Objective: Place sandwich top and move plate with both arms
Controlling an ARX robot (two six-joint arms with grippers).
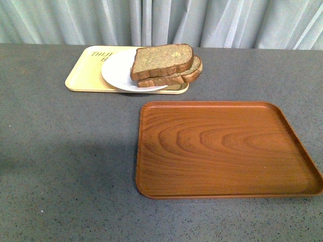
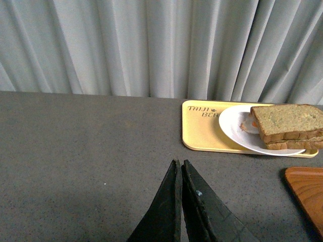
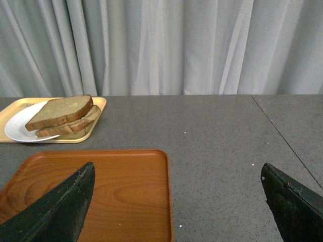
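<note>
Though light and soft, treat the sandwich top as easily dented: pinch gently at the darker crust edges, never through the pale speckled face, and expect crumbs and a little sag. Squarish, brown, wholemeal; sitting as the upper layer of a stack, over a similar slice with a rounded end, with what looks like a sliver of pale and orange filling peeking out between them in the left wrist view. Judged placed already, so turn attention to the plate beneath: round, plain white, shallow, stiff, probably smooth and slippery, liable to chip if dropped, and loaded on its right side by the stack. Take hold at opposite bare stretches of the rim, one end effector per side, and lift level to keep the bread from sliding. Found on the beige tray toward the far left of the worktop, near rim overhanging the tray's front edge, handy for slipping a finger under. Closer in and to the right, near the plate but not touching: a brown wooden tray. Behind everything, a pale curtain. Left end effector clenched on nothing, tips pressed together above the worktop; right end effector released, spread wide above the wooden tray and the worktop. Neither visible in the front view.
</note>
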